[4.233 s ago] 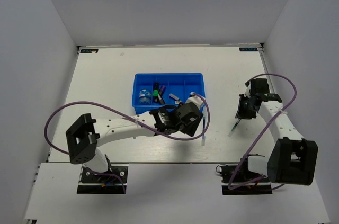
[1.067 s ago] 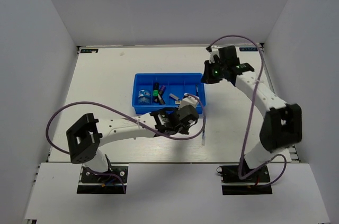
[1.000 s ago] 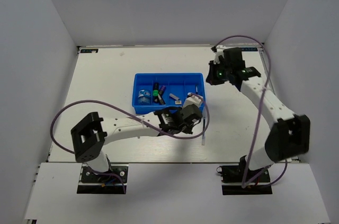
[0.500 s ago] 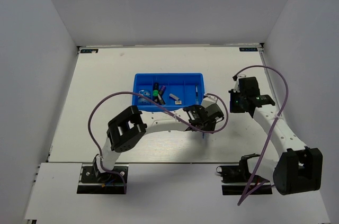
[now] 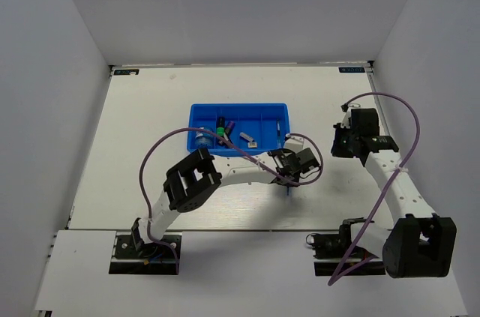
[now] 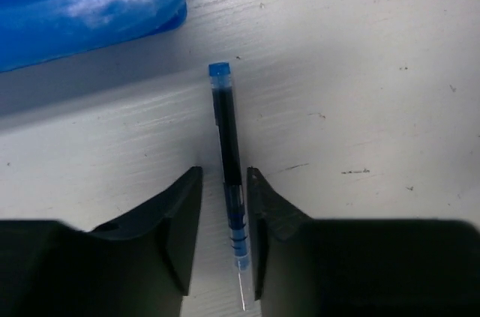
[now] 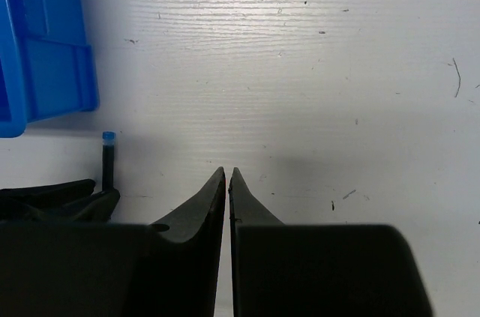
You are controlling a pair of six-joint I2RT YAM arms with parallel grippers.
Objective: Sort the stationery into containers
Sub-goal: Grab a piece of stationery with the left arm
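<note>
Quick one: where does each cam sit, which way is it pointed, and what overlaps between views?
Top external: above and behind the bases, looking down on the table; both arms whole, blue tray.
Left wrist: on the left arm, looking down past the left gripper, open astride the pen.
Right wrist: looking down past the shut right gripper at the table.
Shared: both wrist views catch the pen and a tray corner.

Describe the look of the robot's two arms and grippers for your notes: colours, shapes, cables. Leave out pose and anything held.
The left arm and right arm have white links joined by boxy black housings. A purple cable loops loosely along each arm. The left gripper and right gripper both carry matte black fingers that taper to narrow tips.
</note>
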